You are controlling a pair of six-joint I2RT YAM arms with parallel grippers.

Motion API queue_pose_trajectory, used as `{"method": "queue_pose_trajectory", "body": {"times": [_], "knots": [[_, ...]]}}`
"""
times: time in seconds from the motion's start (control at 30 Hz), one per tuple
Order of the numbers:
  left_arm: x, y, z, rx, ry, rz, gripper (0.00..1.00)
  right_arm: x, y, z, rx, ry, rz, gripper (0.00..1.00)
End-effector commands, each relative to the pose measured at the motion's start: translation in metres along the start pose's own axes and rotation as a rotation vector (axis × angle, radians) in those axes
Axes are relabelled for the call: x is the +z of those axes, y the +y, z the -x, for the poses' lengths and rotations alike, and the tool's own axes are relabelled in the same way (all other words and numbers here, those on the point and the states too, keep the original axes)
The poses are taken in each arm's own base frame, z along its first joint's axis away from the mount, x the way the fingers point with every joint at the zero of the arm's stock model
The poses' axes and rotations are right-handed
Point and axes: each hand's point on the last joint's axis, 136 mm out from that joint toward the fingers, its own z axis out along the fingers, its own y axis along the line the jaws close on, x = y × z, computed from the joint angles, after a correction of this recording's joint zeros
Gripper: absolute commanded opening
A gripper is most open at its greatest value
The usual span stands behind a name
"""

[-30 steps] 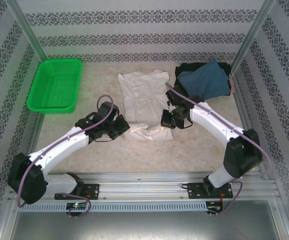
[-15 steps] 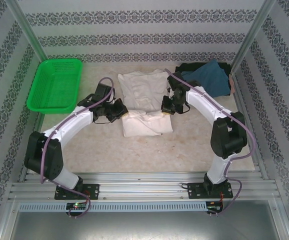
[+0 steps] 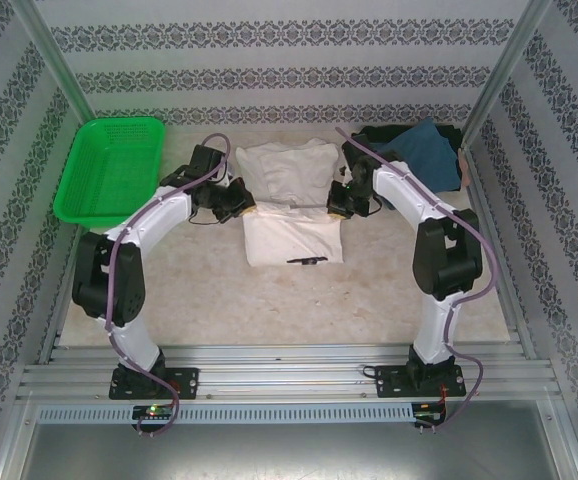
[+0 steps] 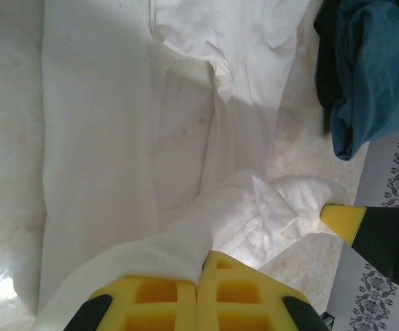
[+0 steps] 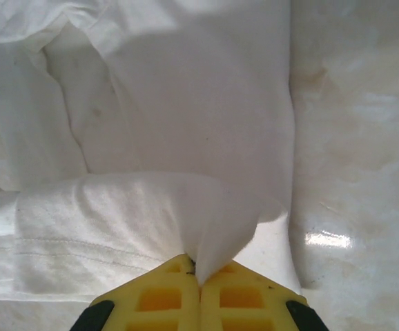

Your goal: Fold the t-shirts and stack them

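**Top external:** the white t-shirt (image 3: 294, 175) lies mid-table towards the far side. One edge is held between the left gripper (image 3: 241, 208) and the right gripper (image 3: 335, 207). The teal-blue t-shirt (image 3: 424, 160) lies on the black t-shirt (image 3: 374, 135), far right.

**Left wrist:** jaws clenched on a bunched corner.

**Right wrist:** jaws clenched on a thin pinch.

**Judgement:** the cloth is light and limp. Corners suit gripping, but thin pinches may slip.

We see a pale, marbled table (image 3: 299, 300). At its far left lies a green basket (image 3: 109, 170), flat on the surface beside the left wall. In the middle, toward the far side, a white shirt (image 3: 291, 205) lies spread out, with one part doubled over the rest. At the far right a black shirt (image 3: 377, 134) lies crumpled, and a teal shirt (image 3: 424, 155) rests on top of it.
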Motion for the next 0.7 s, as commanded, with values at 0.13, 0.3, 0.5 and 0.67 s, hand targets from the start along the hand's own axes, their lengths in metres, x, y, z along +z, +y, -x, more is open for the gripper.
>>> {"method": "queue_pose_trajectory", "body": {"times": [0.13, 0.3, 0.5, 0.67], "knots": [[0.013, 0.001, 0.019, 0.04, 0.021, -0.005, 0.0, 0.005, -0.002, 0.018, -0.007, 0.002, 0.008, 0.0], [0.031, 0.001, 0.03, 0.043, 0.033, -0.011, 0.01, 0.014, -0.006, 0.025, -0.006, 0.009, -0.004, 0.0], [0.049, 0.009, 0.044, 0.035, 0.039, -0.001, 0.03, 0.031, -0.013, 0.032, 0.007, 0.029, -0.016, 0.0], [0.065, 0.013, 0.064, 0.008, 0.021, -0.032, 0.24, 0.047, -0.015, 0.05, 0.034, 0.028, -0.007, 0.08]]}}
